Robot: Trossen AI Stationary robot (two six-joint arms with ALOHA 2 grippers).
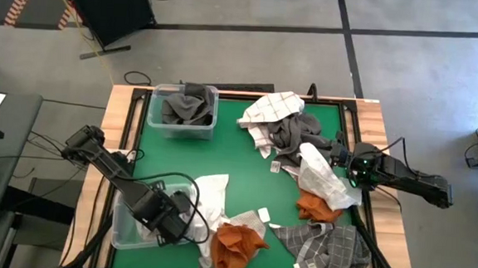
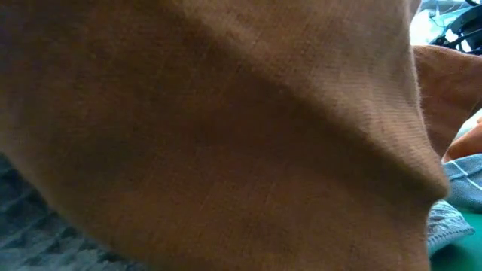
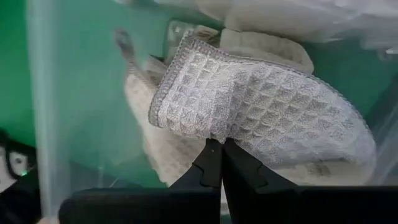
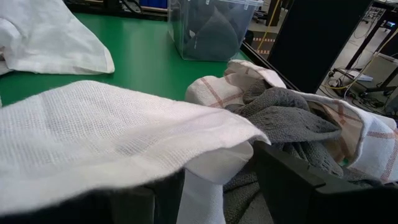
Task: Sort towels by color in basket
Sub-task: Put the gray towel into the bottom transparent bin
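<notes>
My left gripper (image 1: 180, 216) is at the near left, shut on a white waffle towel (image 3: 261, 106) over the near clear bin (image 1: 121, 226). The towel (image 1: 208, 197) spreads above the bin's floor. My right gripper (image 1: 349, 167) is at the table's right edge, open, with another white towel (image 4: 93, 137) lying across it. Beyond it is a heap of dark grey towel (image 4: 280, 121) and a white red-lined towel (image 1: 272, 107). Rust orange towels (image 1: 236, 244) (image 1: 316, 207) and a grey checked one (image 1: 331, 252) lie near the front. My left gripper (image 3: 221, 146) pinches the white waffle towel between its two fingertips at the rounded edge (image 3: 214, 134) nearest the gripper. The rest of the cloth lies slack ahead of the fingers. My right gripper (image 4: 211, 186) has the white towel draped over one finger (image 4: 124, 202), and a fold (image 4: 208, 177) hangs in the gap. The jaws stand half open.
A far clear bin (image 1: 182, 110) holds dark grey towels. The low view is blocked by a rust orange towel (image 2: 226, 135) right at the lens. Bare green mat (image 1: 237, 159) lies between the far bin and the towel heaps.
</notes>
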